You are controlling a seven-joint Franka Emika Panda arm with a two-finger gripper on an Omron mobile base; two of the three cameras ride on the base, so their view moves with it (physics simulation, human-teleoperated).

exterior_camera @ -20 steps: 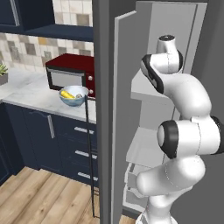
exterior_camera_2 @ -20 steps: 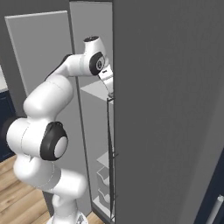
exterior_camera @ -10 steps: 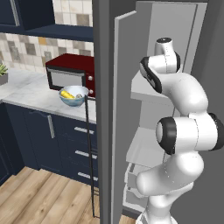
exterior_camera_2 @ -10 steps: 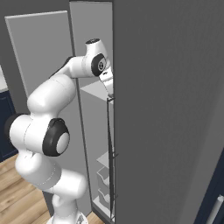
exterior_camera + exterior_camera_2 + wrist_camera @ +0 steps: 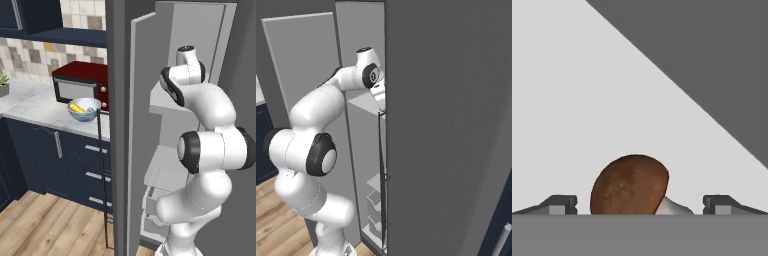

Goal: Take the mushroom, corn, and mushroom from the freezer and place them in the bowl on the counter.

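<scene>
A brown-capped mushroom (image 5: 631,186) with a pale stem lies on the pale freezer shelf, right between my fingertips (image 5: 560,203). My gripper (image 5: 640,203) stands open around it, not touching it that I can tell. My arm reaches into the upper shelf of the open freezer (image 5: 167,102), whose dark-grey body (image 5: 446,125) hides the hand. The bowl (image 5: 84,114) sits on the counter (image 5: 35,111) in front of the microwave, with the yellow corn (image 5: 76,107) and a small pale piece inside it.
The dark red microwave (image 5: 80,84) stands behind the bowl. The freezer door (image 5: 119,130) hangs open between arm and counter, its thin dark handle (image 5: 102,180) running down. Lower drawers (image 5: 152,210) sit inside the freezer. A dark wall slants close to the shelf in the hand view.
The arm's upper joints have eased slightly down and left at the freezer shelf. The jaws stay open.
</scene>
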